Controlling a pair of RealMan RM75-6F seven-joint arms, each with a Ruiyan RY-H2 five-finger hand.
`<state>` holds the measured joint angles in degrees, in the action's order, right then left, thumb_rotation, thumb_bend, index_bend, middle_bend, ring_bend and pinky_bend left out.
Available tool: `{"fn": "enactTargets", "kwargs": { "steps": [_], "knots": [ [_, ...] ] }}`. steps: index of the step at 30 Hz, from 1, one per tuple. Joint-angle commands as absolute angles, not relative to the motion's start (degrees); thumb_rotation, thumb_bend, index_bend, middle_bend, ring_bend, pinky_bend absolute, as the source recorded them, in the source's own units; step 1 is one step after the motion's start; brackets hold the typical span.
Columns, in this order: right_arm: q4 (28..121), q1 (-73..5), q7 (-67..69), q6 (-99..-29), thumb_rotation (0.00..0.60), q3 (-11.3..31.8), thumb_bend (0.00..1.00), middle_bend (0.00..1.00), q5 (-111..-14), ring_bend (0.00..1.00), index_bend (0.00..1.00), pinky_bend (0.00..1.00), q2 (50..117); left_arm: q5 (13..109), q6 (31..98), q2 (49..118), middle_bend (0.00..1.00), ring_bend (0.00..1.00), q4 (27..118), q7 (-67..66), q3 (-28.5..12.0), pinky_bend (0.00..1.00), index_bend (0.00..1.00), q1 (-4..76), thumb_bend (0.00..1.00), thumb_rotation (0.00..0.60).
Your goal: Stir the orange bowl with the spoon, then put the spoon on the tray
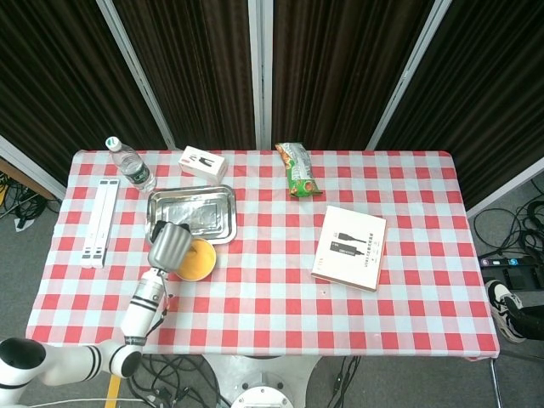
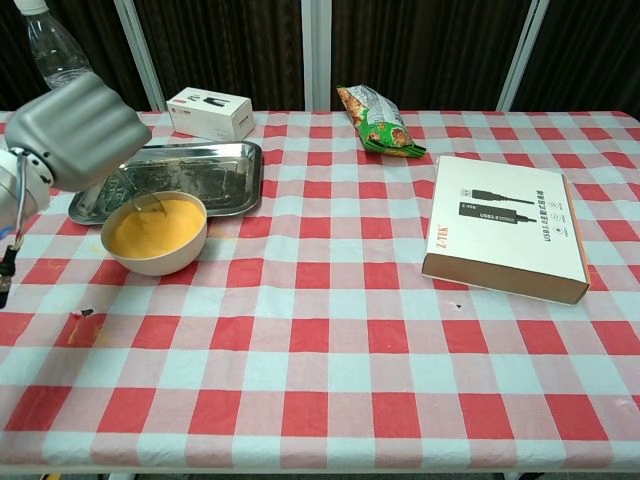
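Chest view: left hand (image 2: 75,130) gripping spoon (image 2: 133,193) in orange bowl (image 2: 155,235); "Z-TEK" box (image 2: 505,226) nearby.

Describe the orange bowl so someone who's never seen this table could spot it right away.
Start at the red and white checked table and go to its left side, where a shiny metal tray lies. The orange bowl sits just in front of that tray, under the robot hand holding a spoon in it. It is the only round dish there, cream outside and orange inside.
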<state>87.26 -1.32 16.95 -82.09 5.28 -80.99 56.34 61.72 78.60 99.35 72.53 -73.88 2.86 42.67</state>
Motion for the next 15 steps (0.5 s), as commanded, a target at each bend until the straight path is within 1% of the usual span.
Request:
{"fn": "enactTargets", "kwargs": {
  "steps": [1, 6, 11, 15],
  "knots": [
    [87.47, -1.38, 16.78, -82.01, 0.600, 5.30, 0.17, 0.22, -80.95, 0.00, 0.09, 0.13, 56.29, 62.86, 78.89, 100.40, 1.00, 0.94, 71.78, -74.23, 3.03, 0.95, 0.69, 41.74, 0.45, 0.600],
    [88.09, -1.46, 16.34, -82.08, 0.600, 5.43, 0.17, 0.22, -80.89, 0.00, 0.09, 0.13, 56.11, 64.15, 79.01, 101.26, 1.00, 0.94, 72.20, -75.15, 2.68, 0.95, 0.70, 40.73, 0.45, 0.600],
    [88.36, -1.40, 16.21, -82.10, 0.600, 5.46, 0.17, 0.22, -80.71, 0.00, 0.09, 0.13, 55.99, 64.45, 77.58, 101.07, 1.00, 0.94, 73.49, -75.42, 2.48, 0.95, 0.70, 40.01, 0.45, 0.600],
    [88.34, -1.30, 16.25, -82.12, 0.600, 5.45, 0.17, 0.22, -80.57, 0.00, 0.09, 0.13, 56.00, 63.89, 76.01, 99.84, 1.00, 0.94, 75.65, -72.92, 0.98, 0.95, 0.70, 39.55, 0.45, 0.600]
  ]
}}
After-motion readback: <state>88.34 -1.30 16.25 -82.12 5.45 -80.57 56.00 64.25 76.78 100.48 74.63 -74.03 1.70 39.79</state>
